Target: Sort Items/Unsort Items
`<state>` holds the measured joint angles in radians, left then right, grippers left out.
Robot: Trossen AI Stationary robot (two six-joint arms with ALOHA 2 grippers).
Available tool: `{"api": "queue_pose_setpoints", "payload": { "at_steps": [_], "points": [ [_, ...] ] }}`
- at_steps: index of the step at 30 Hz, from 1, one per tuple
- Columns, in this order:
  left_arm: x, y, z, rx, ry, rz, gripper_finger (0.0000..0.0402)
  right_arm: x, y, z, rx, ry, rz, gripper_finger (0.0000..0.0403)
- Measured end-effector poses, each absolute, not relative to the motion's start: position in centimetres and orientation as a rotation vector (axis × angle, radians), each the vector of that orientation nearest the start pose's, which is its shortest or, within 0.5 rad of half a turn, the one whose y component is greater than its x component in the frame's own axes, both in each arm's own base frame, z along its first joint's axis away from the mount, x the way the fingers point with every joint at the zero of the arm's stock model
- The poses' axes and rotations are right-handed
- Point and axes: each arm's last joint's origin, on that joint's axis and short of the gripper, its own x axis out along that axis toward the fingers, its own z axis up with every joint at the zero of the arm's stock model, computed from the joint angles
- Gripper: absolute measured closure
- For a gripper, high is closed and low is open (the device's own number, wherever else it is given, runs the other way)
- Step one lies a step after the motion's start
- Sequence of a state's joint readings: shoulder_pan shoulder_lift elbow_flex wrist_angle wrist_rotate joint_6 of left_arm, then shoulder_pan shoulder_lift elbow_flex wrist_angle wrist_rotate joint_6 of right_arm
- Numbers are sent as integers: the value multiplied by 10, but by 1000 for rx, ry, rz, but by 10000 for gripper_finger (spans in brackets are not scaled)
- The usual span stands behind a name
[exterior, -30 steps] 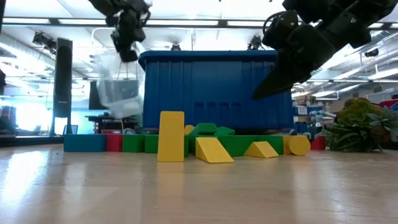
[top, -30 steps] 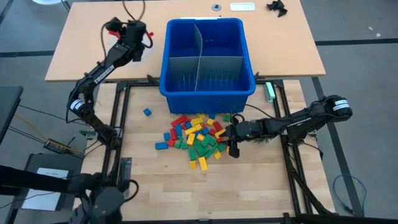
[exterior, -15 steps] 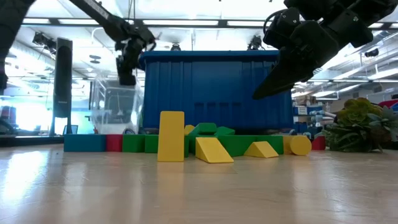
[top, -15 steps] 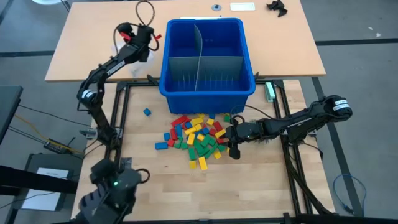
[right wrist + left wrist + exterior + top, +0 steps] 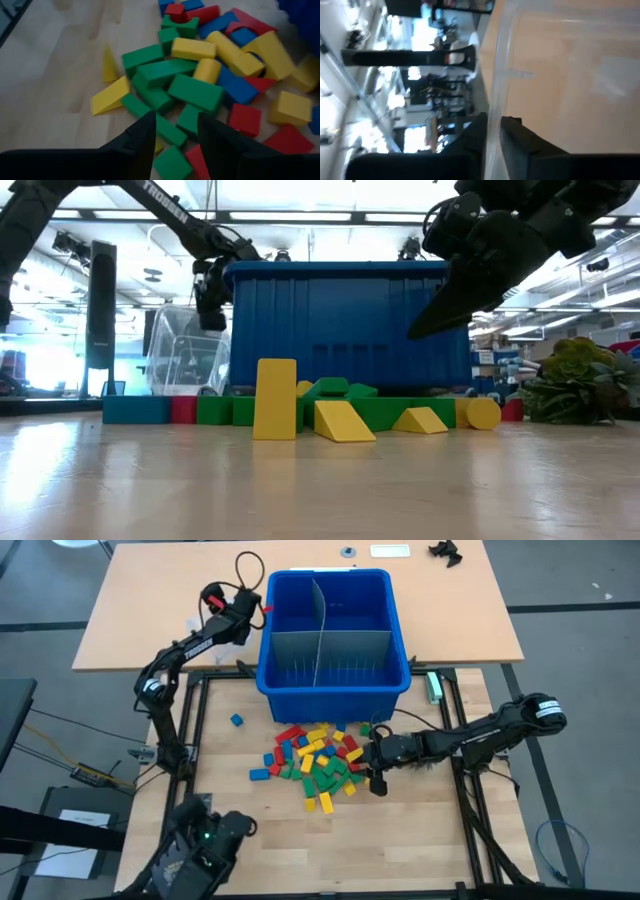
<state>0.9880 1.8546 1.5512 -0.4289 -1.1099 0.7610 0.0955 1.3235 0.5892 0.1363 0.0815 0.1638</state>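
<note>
the small red, yellow, green and blue toy blocks [image 5: 315, 760] lie heaped on the counter [image 5: 250, 830] before the large blue plastic bin [image 5: 334, 635]. the right gripper [image 5: 374, 782] hangs at the heap's edge, fingers [image 5: 142, 137] parted and empty, ready to pick. the left gripper [image 5: 248, 608] pinches a clear plastic container's wall [image 5: 496, 85] beside the bin.

We see a large blue bin [image 5: 334, 635] at the far side of the desk [image 5: 420, 840], with grey divider sheets [image 5: 330, 645] standing upright inside it. A clear plastic container [image 5: 185, 350] stands beside the bin. A green plant [image 5: 580, 385] shows in the room behind the desk.
</note>
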Motion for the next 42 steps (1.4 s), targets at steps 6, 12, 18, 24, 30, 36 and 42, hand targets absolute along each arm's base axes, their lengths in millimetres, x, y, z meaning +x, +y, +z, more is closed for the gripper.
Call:
{"api": "queue_pose_setpoints", "payload": {
  "at_steps": [6,12,18,24,30,36,42],
  "points": [
    [207,327,285,365,1524,1369,270,257,15,186,114,590,-63,259],
    [208,306,298,259,1442,1346,234,257,15,186,114,590,-64,259],
    [217,272,331,274,1295,1347,232,256,15,185,113,599,-66,259],
    [227,196,377,233,1029,1212,232,257,15,185,114,598,-66,259],
    [236,117,398,109,849,899,232,257,15,186,113,592,-64,259],
    [251,53,394,149,846,679,233,256,19,185,79,597,-34,233],
    [265,3,361,163,799,522,233,256,25,186,21,600,6,176]
  ]
}}
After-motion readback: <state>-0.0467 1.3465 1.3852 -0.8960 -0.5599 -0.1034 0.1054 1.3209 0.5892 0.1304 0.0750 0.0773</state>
